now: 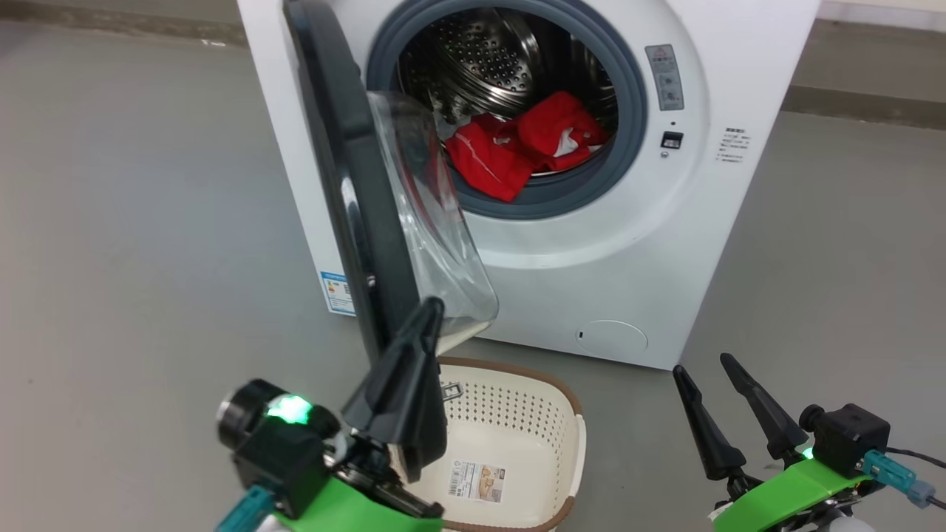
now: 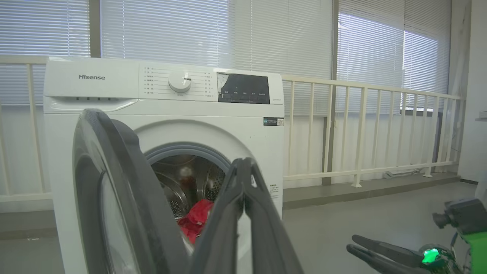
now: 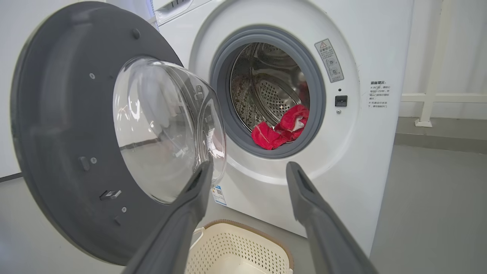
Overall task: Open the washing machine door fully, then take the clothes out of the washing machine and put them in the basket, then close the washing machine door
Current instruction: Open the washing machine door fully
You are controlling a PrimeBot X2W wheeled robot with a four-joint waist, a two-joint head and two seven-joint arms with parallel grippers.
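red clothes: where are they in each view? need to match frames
Head view: the clothes lie upper centre, at the front lip of the drum.
Left wrist view: the clothes, lower centre-left, inside the drum.
Right wrist view: the clothes, centre, low in the drum.
Shared landmark: the washing machine door, open, left of them in every view.

Grey floor (image 1: 111, 222), smooth and plain; two items standing on it.
Item 1: white front-loading washing machine (image 1: 739, 244), far centre, set square. Item 2: cream perforated basket (image 1: 517, 414) with brown rim, upright, near side, just in front of the machine's lower left. A low ledge (image 1: 865, 107) runs along the far edge.
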